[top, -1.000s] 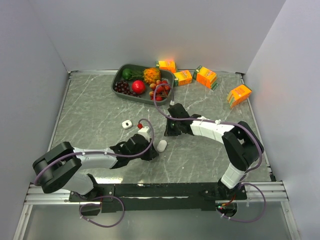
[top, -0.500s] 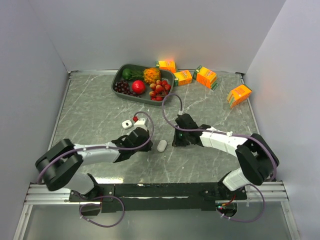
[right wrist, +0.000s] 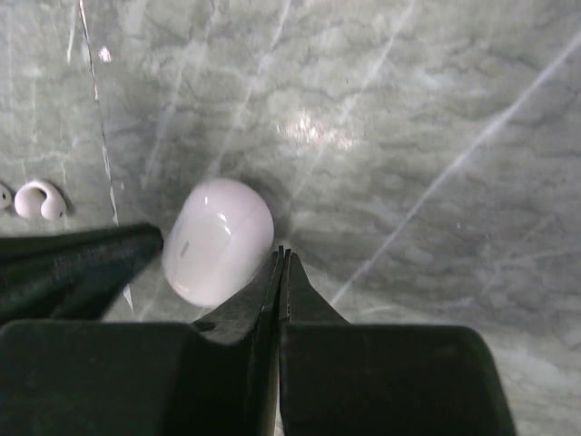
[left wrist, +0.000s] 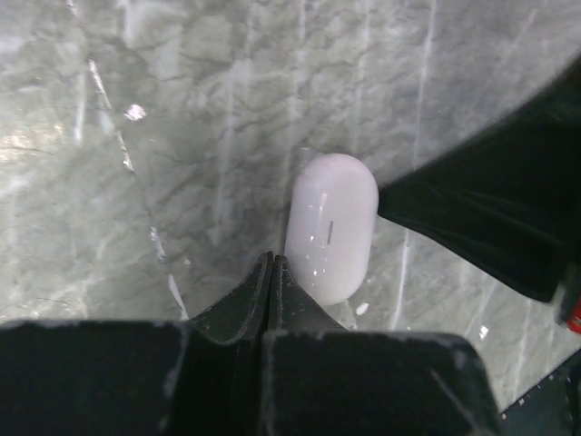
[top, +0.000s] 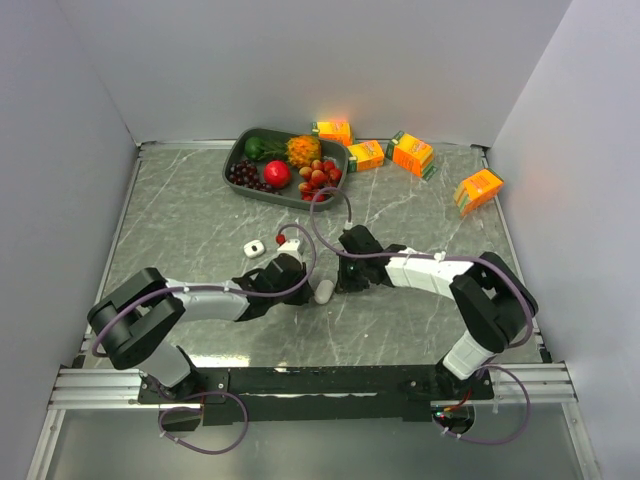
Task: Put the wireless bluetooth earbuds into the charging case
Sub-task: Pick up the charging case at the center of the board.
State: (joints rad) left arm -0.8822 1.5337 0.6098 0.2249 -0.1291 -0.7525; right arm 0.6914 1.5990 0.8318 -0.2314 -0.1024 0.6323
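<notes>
A closed white oval charging case (top: 324,291) lies on the marble table between my two grippers. In the left wrist view the case (left wrist: 331,227) sits just right of my left gripper (left wrist: 272,259), which is shut and empty, its tips at the case's near left edge. In the right wrist view the case (right wrist: 218,241) sits just left of my right gripper (right wrist: 283,254), also shut and empty. A tiny white curved earbud (right wrist: 39,198) lies on the table left of the case, with a sliver of another at the frame edge. The other earbuds are out of view.
A second small white case (top: 254,248) lies left of the arms' tips. A dark tray (top: 236,160) of fruit stands at the back. Three orange cartons (top: 412,153) lie around its back right corner and one carton (top: 477,189) at the right. Walls close in the back, left and right.
My left gripper has moved slightly toward the back, to the closed case. My right gripper swung toward the near side, then back left to the case's right side. The case has stayed put.
</notes>
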